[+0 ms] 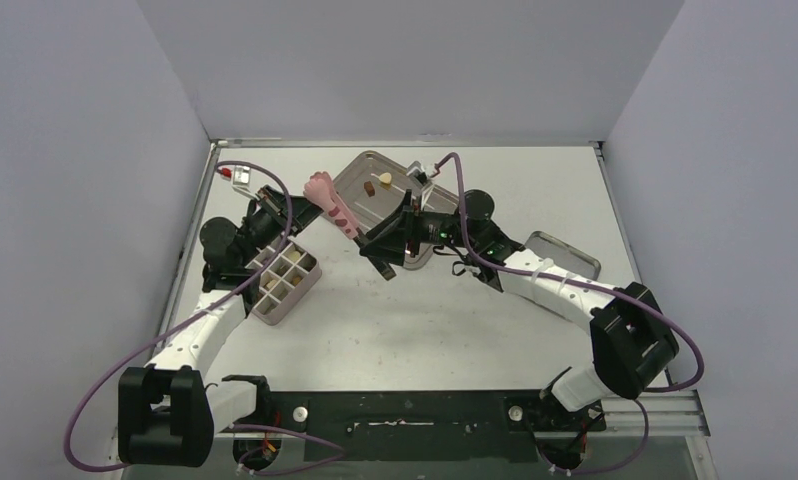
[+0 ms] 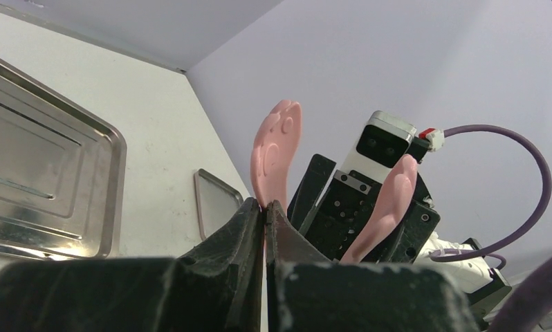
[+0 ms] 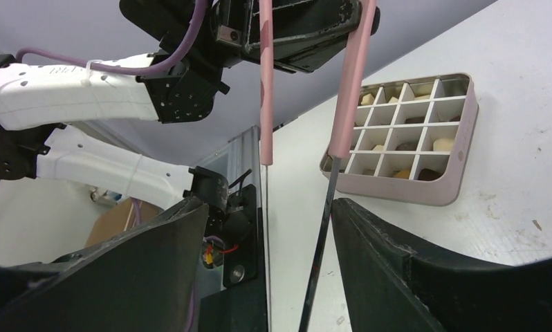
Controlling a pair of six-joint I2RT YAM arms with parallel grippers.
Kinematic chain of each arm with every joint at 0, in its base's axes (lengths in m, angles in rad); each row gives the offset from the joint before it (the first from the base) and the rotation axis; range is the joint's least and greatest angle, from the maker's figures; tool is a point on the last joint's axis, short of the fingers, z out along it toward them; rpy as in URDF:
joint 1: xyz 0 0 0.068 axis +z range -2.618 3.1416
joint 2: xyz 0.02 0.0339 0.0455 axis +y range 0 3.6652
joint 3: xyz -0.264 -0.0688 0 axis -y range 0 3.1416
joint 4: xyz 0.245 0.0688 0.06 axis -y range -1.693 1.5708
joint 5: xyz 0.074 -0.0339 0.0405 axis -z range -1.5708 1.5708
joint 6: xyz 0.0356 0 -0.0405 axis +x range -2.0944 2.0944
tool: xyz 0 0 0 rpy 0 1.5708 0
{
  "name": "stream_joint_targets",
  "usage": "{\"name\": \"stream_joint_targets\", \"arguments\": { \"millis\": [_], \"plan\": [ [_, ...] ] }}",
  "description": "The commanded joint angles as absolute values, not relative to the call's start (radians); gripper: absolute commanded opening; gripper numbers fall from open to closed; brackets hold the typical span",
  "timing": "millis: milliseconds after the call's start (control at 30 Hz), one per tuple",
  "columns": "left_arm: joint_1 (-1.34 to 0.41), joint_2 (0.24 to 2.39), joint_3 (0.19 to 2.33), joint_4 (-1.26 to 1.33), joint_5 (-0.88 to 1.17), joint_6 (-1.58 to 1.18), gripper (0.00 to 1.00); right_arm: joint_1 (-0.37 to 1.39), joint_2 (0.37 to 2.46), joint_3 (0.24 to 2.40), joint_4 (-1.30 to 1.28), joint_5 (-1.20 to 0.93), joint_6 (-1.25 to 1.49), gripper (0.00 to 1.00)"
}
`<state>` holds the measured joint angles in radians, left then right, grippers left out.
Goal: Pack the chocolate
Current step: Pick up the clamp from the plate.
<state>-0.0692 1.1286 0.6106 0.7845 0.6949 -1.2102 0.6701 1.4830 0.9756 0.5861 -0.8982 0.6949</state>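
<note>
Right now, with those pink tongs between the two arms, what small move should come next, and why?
Probably the right gripper should close on the pink tongs: its fingers stand open on either side of both legs, while the left gripper pinches just one leg, and chocolate pieces lie on the steel tray.

The black left gripper (image 2: 264, 216) sits at six o'clock, its fingers pressed together on one arm of the pink paw-tipped tongs (image 2: 274, 152), which rise toward twelve. A shiny rectangular steel tray (image 2: 111, 173) lies at nine o'clock. A white camera module (image 2: 385, 142) with a purple cable (image 2: 532, 173) sits at two.
</note>
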Motion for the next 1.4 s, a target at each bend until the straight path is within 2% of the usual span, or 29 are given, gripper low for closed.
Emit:
{"name": "stream_joint_targets", "arguments": {
  "millis": [0, 67, 133, 200, 400, 800, 967, 1200, 1367],
  "plan": [
    [-0.063, 1.096, 0.599, 0.870, 0.690, -1.223, 0.00, 0.678, 1.480, 1.003, 0.673, -0.861, 0.717, 0.64],
    [-0.063, 1.091, 0.592, 0.879, 0.675, -1.226, 0.00, 0.683, 1.480, 0.994, 0.693, -0.849, 0.736, 0.63],
    [-0.063, 1.084, 0.577, 0.909, 0.656, -1.248, 0.00, 0.692, 1.482, 0.992, 0.682, -0.823, 0.731, 0.71],
    [-0.063, 1.078, 0.565, 0.937, 0.642, -1.269, 0.00, 0.696, 1.483, 0.990, 0.670, -0.801, 0.720, 0.76],
    [-0.063, 1.063, 0.522, 1.005, 0.589, -1.330, 0.00, 0.706, 1.498, 0.975, 0.739, -0.762, 0.763, 0.72],
    [-0.063, 1.058, 0.487, 1.081, 0.540, -1.399, 0.00, 0.716, 1.536, 0.975, 0.762, -0.768, 0.775, 0.75],
    [-0.063, 1.060, 0.475, 1.083, 0.524, -1.397, 0.00, 0.716, 1.536, 0.959, 0.823, -0.764, 0.820, 0.60],
    [-0.063, 1.050, 0.455, 1.093, 0.494, -1.398, 0.00, 0.716, 1.541, 0.933, 0.918, -0.745, 0.901, 0.51],
    [-0.063, 1.046, 0.439, 1.107, 0.476, -1.408, 0.00, 0.727, 1.570, 0.942, 0.967, -0.742, 0.940, 0.53]
  ]
}}
